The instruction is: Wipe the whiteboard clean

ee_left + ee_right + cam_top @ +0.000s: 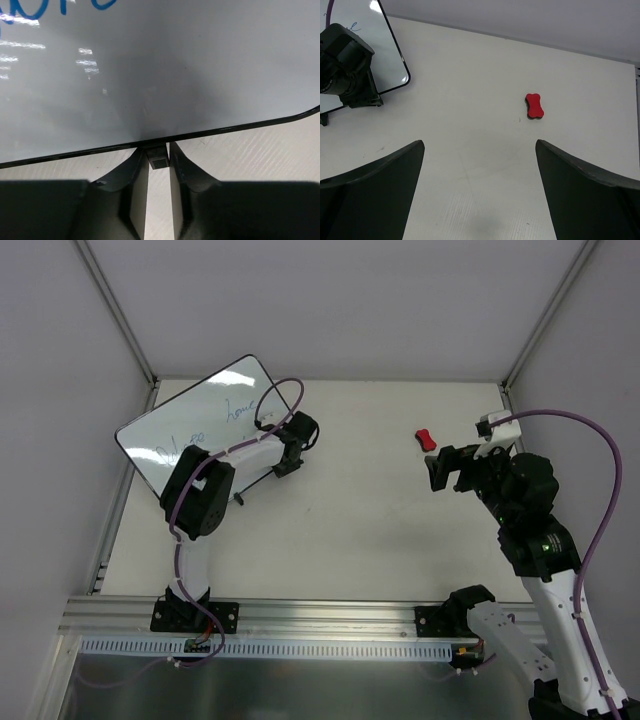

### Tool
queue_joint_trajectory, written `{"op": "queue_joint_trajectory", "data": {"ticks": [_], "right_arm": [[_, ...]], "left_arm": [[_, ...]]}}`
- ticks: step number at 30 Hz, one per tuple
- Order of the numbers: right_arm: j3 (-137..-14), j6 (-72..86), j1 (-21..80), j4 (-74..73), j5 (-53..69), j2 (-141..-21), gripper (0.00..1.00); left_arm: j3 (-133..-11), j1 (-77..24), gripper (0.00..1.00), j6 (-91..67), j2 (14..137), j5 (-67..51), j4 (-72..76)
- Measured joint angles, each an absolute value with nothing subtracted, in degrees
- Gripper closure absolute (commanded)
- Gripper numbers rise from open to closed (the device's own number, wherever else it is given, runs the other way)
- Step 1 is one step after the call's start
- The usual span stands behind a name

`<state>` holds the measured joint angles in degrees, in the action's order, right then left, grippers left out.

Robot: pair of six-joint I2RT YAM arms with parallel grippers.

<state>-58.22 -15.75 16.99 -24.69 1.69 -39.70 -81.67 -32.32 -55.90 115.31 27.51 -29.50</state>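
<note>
The whiteboard [185, 410] is at the far left of the table [350, 530], with blue handwriting across its white face, which is turned up toward the overhead camera. Its long axis runs diagonally, from the near left to the far right, and one short end points to the table's back edge. The left claw [284, 464] is at the board's near long edge, close to its right-hand corner. In the wrist view its fingers are drawn almost together and pinch a small black foot [158, 161] that sticks out below the board's black frame. The right claw [452, 472] hovers over the right side of the table, well apart from the board. It is spread wide and holds nothing, and a red bone-shaped eraser [427, 438] lies just beyond it.
</note>
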Motion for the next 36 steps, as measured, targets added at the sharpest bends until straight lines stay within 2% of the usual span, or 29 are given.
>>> {"op": "queue_joint_trajectory", "data": {"ticks": [2, 5, 13, 29, 33, 34, 36], "right_arm": [[-58.22, -15.77, 17.15, -24.69, 1.69, -39.66, 0.01], [-58.22, -15.84, 17.21, -24.69, 1.65, -39.66, 0.01], [-58.19, -16.16, 17.56, -24.69, 1.28, -39.33, 0.01], [-57.63, -16.6, 18.02, -24.64, 1.32, -38.22, 0.01], [-56.73, -16.6, 18.04, -24.67, 1.32, -37.87, 0.01], [-56.53, -16.6, 18.04, -24.67, 1.32, -37.85, 0.01], [-56.34, -16.6, 18.04, -24.69, 1.3, -37.85, 0.01]], "left_arm": [[-81.73, -32.32, 0.93, -56.34, 115.39, 27.44, -29.56], [-81.93, -32.51, 1.0, -56.4, 115.79, 27.51, -29.8], [-83.72, -36.05, 1.0, -56.66, 117.43, 28.88, -30.83], [-92.25, -56.01, 1.0, -57.89, 123.63, 28.8, -31.31], [-92.75, -57.71, 0.82, -57.91, 123.87, 27.53, -31.24], [-92.75, -57.84, 0.7, -57.91, 123.9, 27.35, -31.2], [-92.75, -57.93, 0.59, -58.06, 123.9, 25.58, -30.96]]}}
